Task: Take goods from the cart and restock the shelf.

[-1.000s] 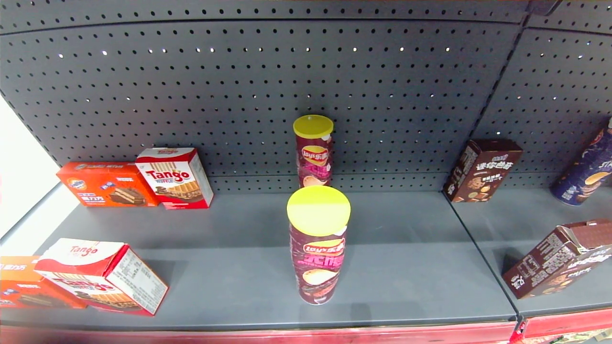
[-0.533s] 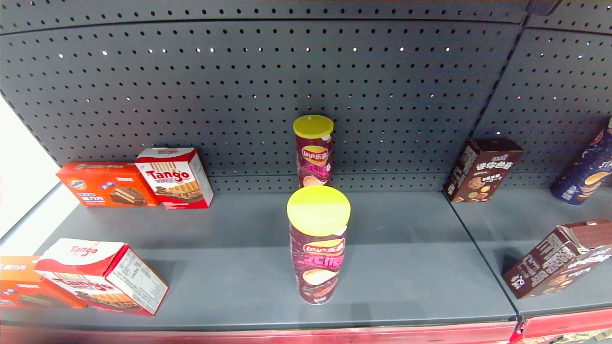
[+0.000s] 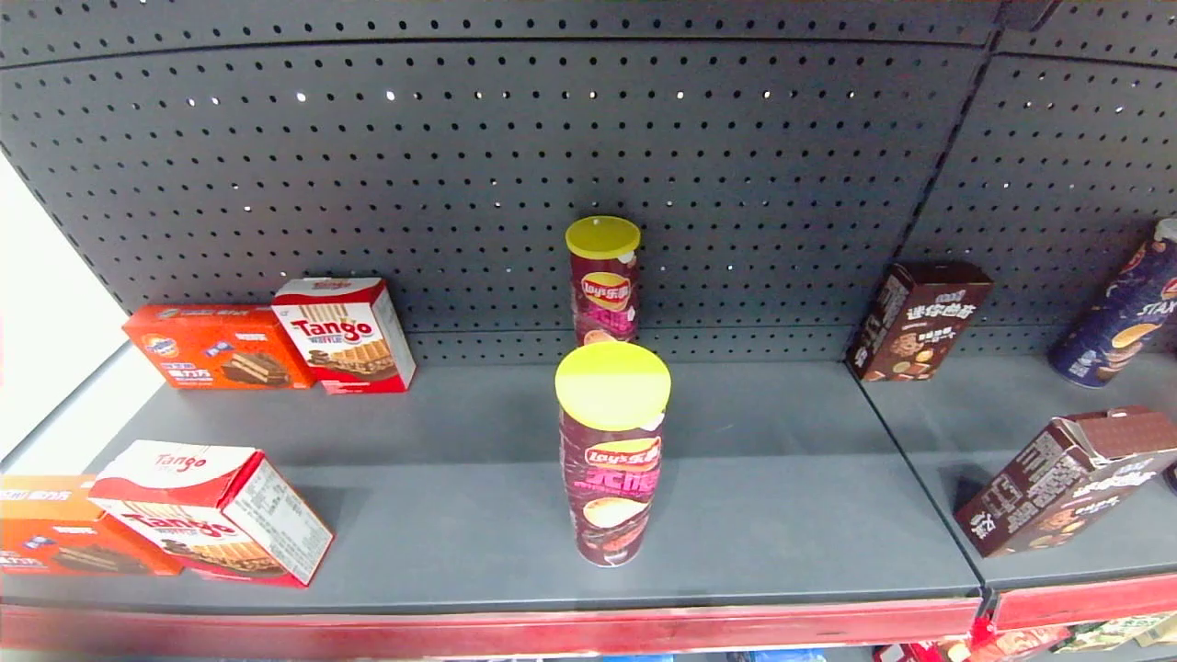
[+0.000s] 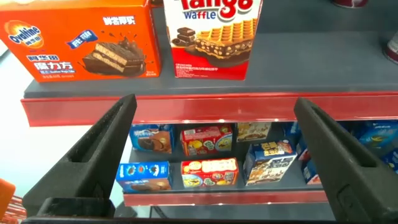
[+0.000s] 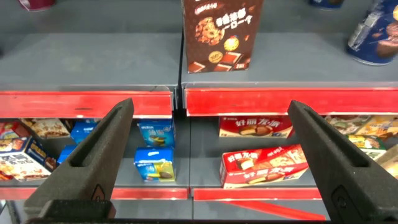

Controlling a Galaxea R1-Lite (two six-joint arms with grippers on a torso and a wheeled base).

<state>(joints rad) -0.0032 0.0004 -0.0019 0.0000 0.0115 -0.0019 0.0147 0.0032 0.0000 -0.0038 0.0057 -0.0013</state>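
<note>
Head view: set above and in front of the shelf (image 3: pixel 763 496), facing forward and down, close in. The pegboard (image 3: pixel 460 184) lies farthest from the camera, the red edge (image 3: pixel 497 630) nearest.

Left wrist view: set lower, out in front of the red edge, facing the shelf front roughly level. It looks through the left gripper (image 4: pixel 216 106), fingers wide apart. Lower tiers (image 4: pixel 205 168) show beneath.

Right wrist view: set likewise, looking through the right gripper (image 5: pixel 211 107), fingers wide apart, farther right along the shelf.

Overlap: the head and left wrist views share the orange box (image 4: pixel 81 40) and wafer box (image 4: pixel 214 37) at front left. The head and right wrist views share the brown box (image 5: pixel 221 34) at front right.
</note>
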